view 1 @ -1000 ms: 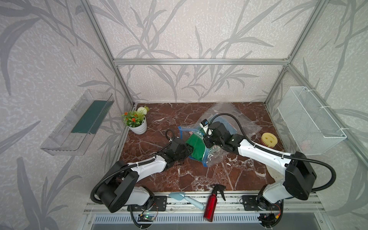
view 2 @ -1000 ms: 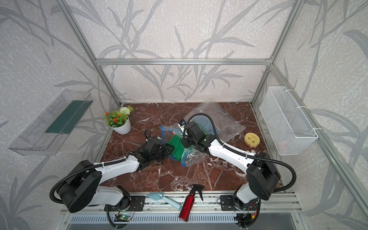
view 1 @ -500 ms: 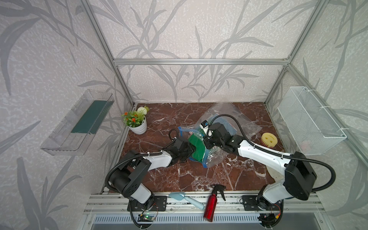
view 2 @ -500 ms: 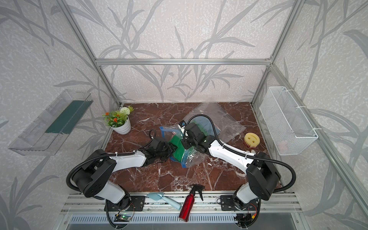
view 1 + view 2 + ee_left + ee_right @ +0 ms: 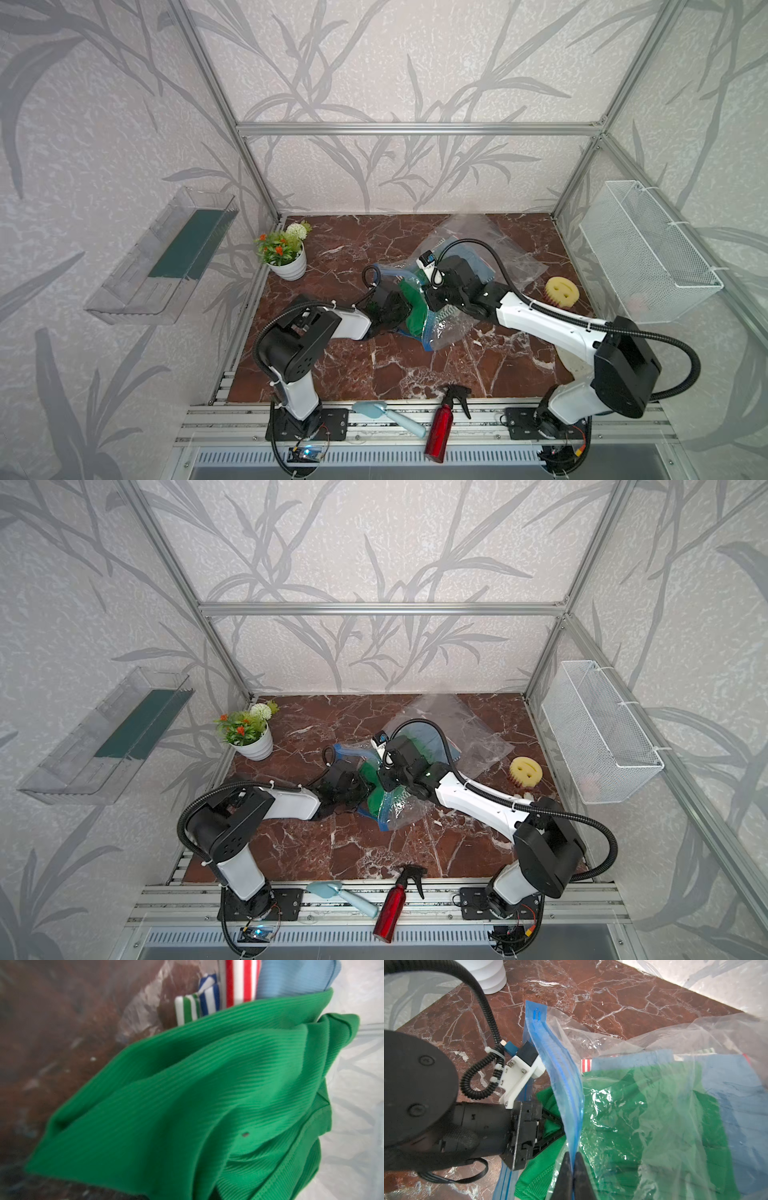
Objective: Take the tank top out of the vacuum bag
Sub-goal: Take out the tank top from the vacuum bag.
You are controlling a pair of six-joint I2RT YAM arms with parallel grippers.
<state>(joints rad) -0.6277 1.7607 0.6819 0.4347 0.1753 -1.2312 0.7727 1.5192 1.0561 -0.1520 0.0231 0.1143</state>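
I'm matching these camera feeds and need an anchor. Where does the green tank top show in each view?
Both top views: tank top near the centre, at the mouth of the bag.
Left wrist: tank top fills most of the picture, close up.
Right wrist: tank top low in the middle, mostly under clear plastic.
Shared landmark: the bag, crinkly clear plastic in every view.

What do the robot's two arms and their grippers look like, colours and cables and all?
The left arm and the right arm have white shell links with chunky black joint housings. A black corrugated cable runs along each. The left gripper has a boxy black body with a white bracket bearing a small black camera. The right gripper shows slim black fingers.
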